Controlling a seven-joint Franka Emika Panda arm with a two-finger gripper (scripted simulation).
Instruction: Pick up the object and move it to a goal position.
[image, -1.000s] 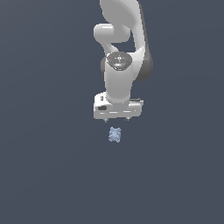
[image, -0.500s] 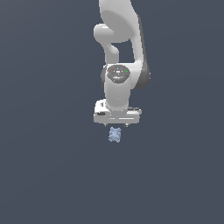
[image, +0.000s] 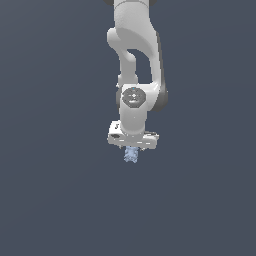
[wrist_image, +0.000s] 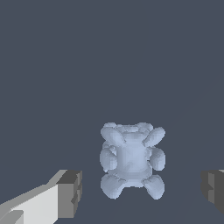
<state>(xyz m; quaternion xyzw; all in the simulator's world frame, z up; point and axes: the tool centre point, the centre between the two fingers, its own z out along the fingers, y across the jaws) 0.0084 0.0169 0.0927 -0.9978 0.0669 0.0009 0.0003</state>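
The object (wrist_image: 131, 160) is a small pale blue-grey lumpy blob lying on the dark grey floor. In the exterior view the object (image: 131, 155) peeks out just under the white hand of the arm. My gripper (wrist_image: 142, 193) is open, with one grey fingertip (wrist_image: 70, 194) on one side of the object and the other fingertip (wrist_image: 213, 189) on the opposite side, neither touching it. In the exterior view the gripper (image: 132, 150) hangs straight above the object, its fingers mostly hidden by the hand.
The white arm (image: 135, 60) rises upright behind the gripper. A plain dark grey floor (image: 55, 190) surrounds the object on every side.
The arm has lowered over the last second, bringing the hand down until it nearly meets the object. The object has not moved.
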